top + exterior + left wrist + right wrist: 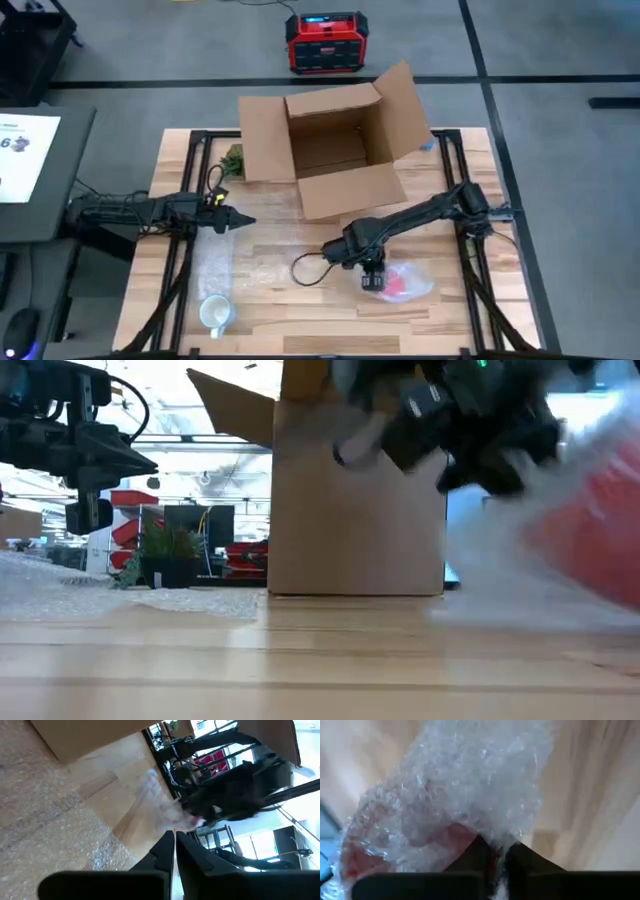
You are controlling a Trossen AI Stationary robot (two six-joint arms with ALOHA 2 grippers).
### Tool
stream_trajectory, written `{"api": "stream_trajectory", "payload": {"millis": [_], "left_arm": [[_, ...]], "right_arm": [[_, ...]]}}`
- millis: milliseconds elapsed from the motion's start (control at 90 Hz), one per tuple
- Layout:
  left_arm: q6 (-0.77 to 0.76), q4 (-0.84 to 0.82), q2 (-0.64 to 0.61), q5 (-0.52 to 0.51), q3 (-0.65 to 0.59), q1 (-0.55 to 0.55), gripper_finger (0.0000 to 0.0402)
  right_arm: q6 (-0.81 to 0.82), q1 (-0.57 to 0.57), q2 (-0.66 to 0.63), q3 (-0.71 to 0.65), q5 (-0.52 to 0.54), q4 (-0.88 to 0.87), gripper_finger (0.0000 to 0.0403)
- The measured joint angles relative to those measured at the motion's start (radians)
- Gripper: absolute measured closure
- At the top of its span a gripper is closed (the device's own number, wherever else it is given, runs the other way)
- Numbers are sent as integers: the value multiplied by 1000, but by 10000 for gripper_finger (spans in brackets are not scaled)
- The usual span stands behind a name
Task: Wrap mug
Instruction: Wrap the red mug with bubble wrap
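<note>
Standing open at the table's (pixel 470 310) far side is a cardboard box (pixel 335 140). The right gripper (pixel 373 281) is pinching bubble wrap (pixel 408 284) around a red mug (pixel 397 283); the left gripper (pixel 243 220), fingers clenched together, is hovering over another bubble-wrap sheet (pixel 215 268) beside a white mug (pixel 216 314).

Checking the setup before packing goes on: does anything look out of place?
Little. The white mug stands upright on the bubble wrap sheet, unwrapped, while the right gripper holds the wrapped red item.

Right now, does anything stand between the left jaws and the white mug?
Nothing visible does. Only flat bubble wrap lies between the left jaws and the white mug, which stands on that sheet.
</note>
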Motion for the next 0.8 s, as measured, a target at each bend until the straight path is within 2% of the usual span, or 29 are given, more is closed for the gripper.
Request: {"api": "stream_trajectory", "payload": {"millis": [89,189,289,389,511,622,800], "left_arm": [[-4,0,0,0,0,0,402],[-18,0,0,0,0,0,402],[-20,14,0,1,0,-1,402],[61,-9,10,4,39,-25,402],[155,-100,42,-28,179,-60,402],[234,-242,119,-81,308,-86,402],[341,-315,280,-91,477,-109,402]], "right_arm": [[6,5,-49,31,53,111,397],[-24,19,-99,20,183,251,398],[-57,30,-116,-14,271,297,399],[-57,21,-113,-65,264,360,398],[-30,13,-113,-125,261,450,394],[-14,8,-112,-145,259,494,384],[-99,10,-112,-145,257,554,343]]}}
